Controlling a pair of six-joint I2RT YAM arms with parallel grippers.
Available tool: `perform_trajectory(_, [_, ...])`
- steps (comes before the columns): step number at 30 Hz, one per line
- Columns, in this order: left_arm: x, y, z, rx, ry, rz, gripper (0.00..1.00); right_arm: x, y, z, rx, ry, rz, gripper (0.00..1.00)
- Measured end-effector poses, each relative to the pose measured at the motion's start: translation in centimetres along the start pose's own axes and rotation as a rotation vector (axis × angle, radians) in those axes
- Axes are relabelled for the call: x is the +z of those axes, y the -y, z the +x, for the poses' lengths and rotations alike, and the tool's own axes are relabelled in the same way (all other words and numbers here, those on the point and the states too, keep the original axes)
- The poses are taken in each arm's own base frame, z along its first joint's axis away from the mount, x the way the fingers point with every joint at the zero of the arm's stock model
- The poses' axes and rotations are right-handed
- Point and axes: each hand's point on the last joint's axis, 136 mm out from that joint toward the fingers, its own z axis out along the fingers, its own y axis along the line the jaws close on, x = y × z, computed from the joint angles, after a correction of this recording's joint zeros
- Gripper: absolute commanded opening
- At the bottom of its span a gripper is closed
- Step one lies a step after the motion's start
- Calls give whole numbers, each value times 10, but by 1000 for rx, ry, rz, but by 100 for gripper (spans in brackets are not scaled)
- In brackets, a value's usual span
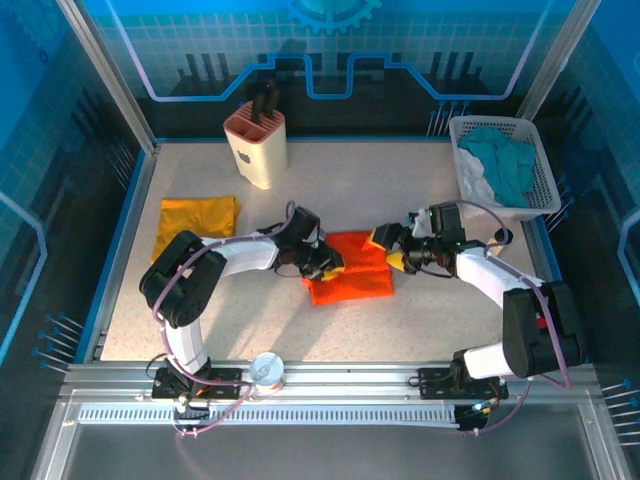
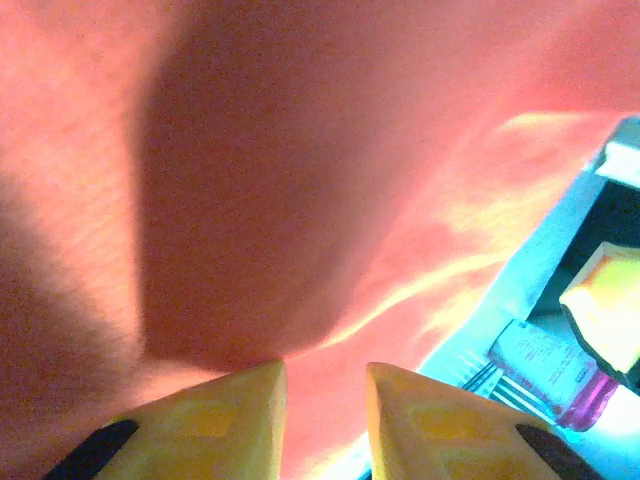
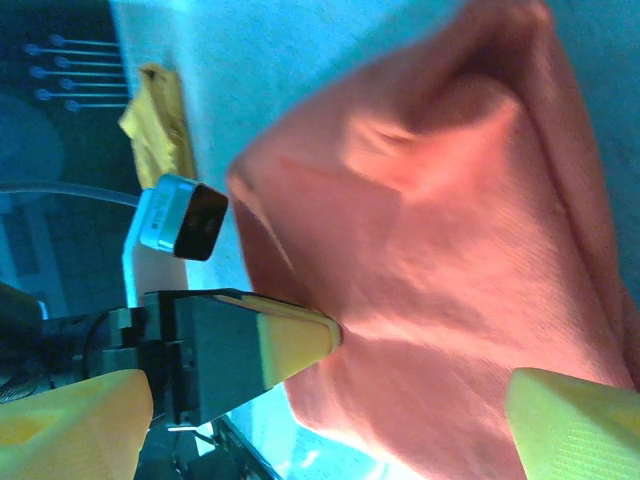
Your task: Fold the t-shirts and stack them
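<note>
Orange-red soft cloth t-shirt [image 1: 350, 275] lies as a folded rectangle at the middle of the speckled counter [image 1: 420, 320], between the two pincers. We judge it light, limp and apt to slump open if lifted by one point. A hold at both ends of a folded edge, taking all layers, would suit.

Left pincer [image 2: 325, 400] has its jaws narrowly parted, tips against the shirt's left edge. Whether a layer is pinched we cannot tell. Right pincer [image 3: 320, 425] is spread wide at the right edge, holding nothing.

Mustard-yellow cloth t-shirt [image 1: 195, 225] lies folded near the counter's left side, well apart. Stacking is not yet done.

Count:
- two t-shirts
- two pincers
- one white mesh basket [image 1: 545, 185] holding teal and white cloths [image 1: 505, 160], at the far right
- one cream block holder with a pink top [image 1: 257, 155], at the far side
</note>
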Motion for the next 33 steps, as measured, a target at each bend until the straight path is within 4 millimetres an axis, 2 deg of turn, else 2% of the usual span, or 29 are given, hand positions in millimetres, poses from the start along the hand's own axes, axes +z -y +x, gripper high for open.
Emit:
perform_trajectory(4, [-16,36,-17,61,32,30,29,-2,-22,-16,-30,26,-32,92])
perform_trajectory(7, [-22,50,-24,91,47,48,29,8,-31,-20,-35,12,-40,92])
perform_trajectory(9, [-20,46,-28,84,47,38,28,18,-35,-19,-33,-9,-38,92])
perform_trajectory(13, [-7,21,-39,39,41,-16,28,39,-44,-19,-36,-39,-44,91])
perform_trajectory(15, [-1,6,-46,15,42,-45,27,49,-45,-20,-35,-42,-40,91])
perform_trajectory(19, [7,-10,-54,-16,39,-74,27,68,-40,-27,-22,-47,-29,90])
perform_trajectory(25, [10,-10,-59,-11,41,-77,26,92,-22,-45,3,-35,5,90])
perform_trajectory(30, [12,-13,-60,-1,37,-80,25,102,-13,-65,5,-11,22,89])
perform_trajectory(33, [12,-14,-61,-1,35,-73,25,108,1,-71,25,-10,33,89])
